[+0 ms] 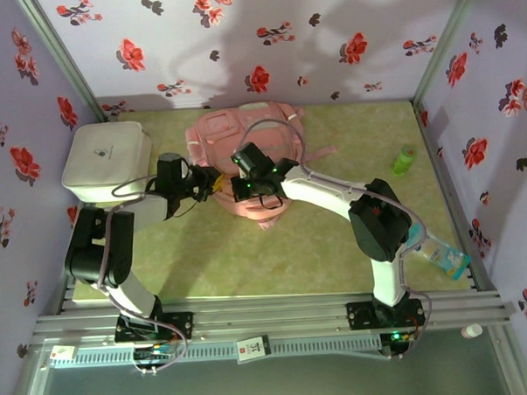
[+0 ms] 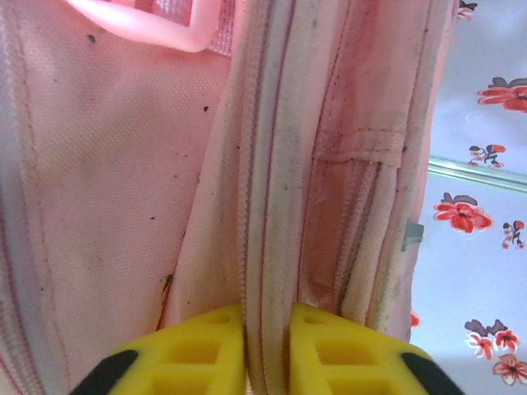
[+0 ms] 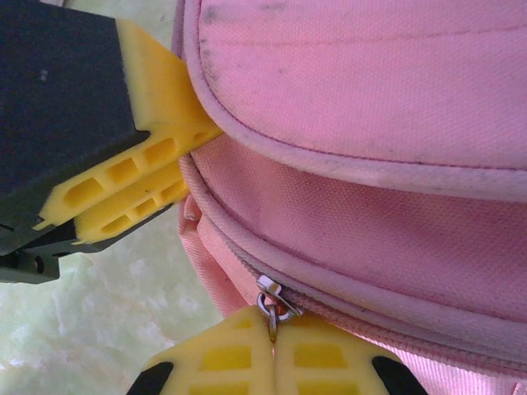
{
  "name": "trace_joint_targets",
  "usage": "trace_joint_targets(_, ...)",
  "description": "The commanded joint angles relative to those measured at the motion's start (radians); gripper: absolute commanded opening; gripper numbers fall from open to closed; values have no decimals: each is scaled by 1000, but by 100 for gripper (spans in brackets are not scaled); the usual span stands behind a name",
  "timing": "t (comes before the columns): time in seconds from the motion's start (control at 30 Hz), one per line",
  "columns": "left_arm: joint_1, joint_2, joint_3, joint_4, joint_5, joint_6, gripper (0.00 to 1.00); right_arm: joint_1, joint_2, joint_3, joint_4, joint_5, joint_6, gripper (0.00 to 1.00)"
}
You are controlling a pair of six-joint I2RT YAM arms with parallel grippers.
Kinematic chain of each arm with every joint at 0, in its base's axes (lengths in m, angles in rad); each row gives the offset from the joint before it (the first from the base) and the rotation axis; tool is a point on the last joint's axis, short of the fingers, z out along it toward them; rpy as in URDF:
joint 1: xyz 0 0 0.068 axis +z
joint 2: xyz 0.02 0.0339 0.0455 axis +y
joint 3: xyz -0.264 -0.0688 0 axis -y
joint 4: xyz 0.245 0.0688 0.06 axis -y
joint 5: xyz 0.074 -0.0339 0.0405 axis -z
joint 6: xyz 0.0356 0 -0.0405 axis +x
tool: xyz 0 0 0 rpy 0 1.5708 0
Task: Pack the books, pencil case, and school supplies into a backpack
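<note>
Both arms, left arm (image 1: 135,291) and right arm (image 1: 320,188): white shells, fat black joint housings. Black bases (image 1: 382,315) bolted to a silver rail (image 1: 277,315). Thin grey cables (image 1: 278,127) run off the wrists. Small green lights (image 1: 237,161) by the right wrist. On left gripper (image 2: 268,317) and right gripper (image 3: 272,325): yellow fingers (image 3: 222,358), rectangular pockets moulded in, black patches at the outer edges.

no text can be read anywhere, small dark emblem on the lid of the white box (image 1: 109,169), too small to make out, small white tag (image 1: 253,347) with a red mark on the front rail (image 1: 331,345), print blurred
</note>
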Motion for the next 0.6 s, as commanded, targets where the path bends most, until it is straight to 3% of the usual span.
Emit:
trace_joint_targets(0.0, -5, -10, 46, -37, -25, 65, 8, 15, -16, -8, -32, 83, 40, 0)
trace_joint_targets(0.3, 14, -68, 68, -148, -56, 155, 2, -51, -145, -196, -28, 253, 143, 1)
trace_joint_targets(0.57, 17, -80, 80, -193, -55, 195, 2, -140, -224, -298, 8, 219, 111, 3)
